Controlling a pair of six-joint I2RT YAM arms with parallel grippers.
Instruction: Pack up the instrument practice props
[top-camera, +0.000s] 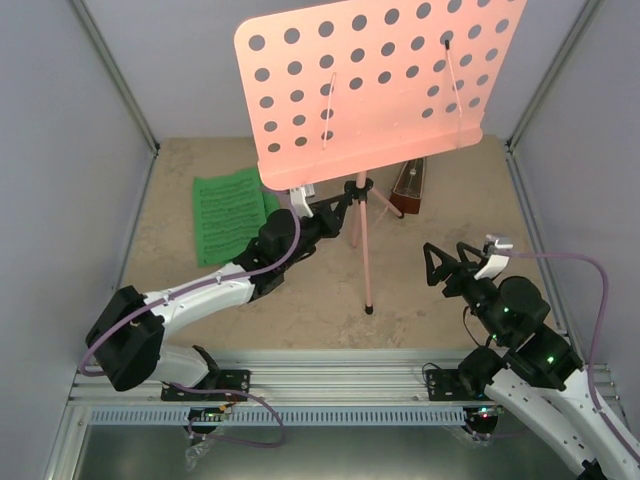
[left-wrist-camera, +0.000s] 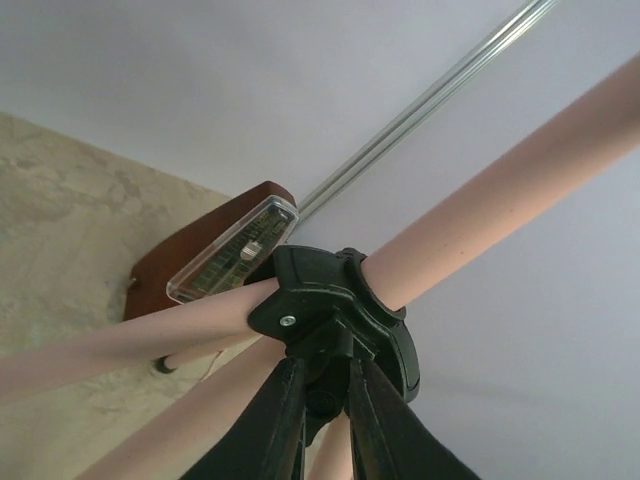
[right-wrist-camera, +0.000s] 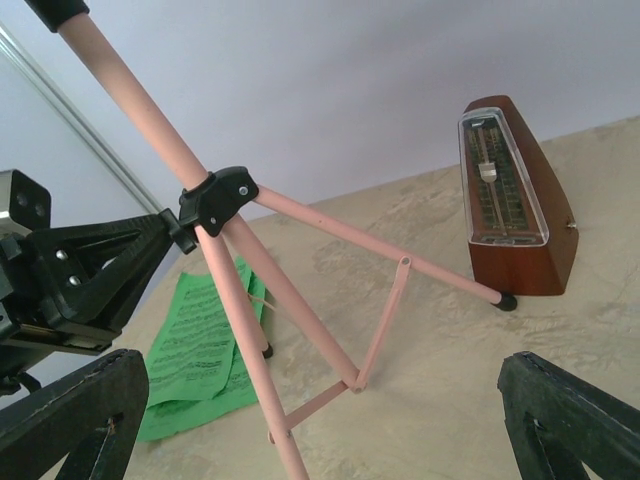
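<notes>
- Left of the pink music stand with hole-punched desk and tripod legs (top-camera: 375, 85), the green sheet-music pages (top-camera: 228, 215) lie flat on the mottled beige table (top-camera: 310, 310). Expect them to be thin and floppy, so pinch an edge rather than the middle.
- Your left arm reaches in low from the stand's left, forearm near level. The left gripper (left-wrist-camera: 326, 392) has its jaws nearly together, pinched on the black plastic hub (left-wrist-camera: 330, 300) where the legs meet the pole.
- The stand itself is upright on its spread legs. Judge it light but top-heavy, with a broad desk high over a narrow foot. The tubes look stiff and the paint smooth, so it is likely to tip or swivel. The hub, or the pole just above it, is the sound place to hold.
- Behind and right of the stand sits the small brown wooden pyramid metronome (right-wrist-camera: 510, 215), upright and just beside one leg's foot. It looks rigid, but the clear front cover is probably fragile, so grip the wooden sides.
- Right of the stand and well apart from it, your right gripper (top-camera: 447, 260) hovers empty with jaws wide apart, wrist aimed at the legs.
</notes>
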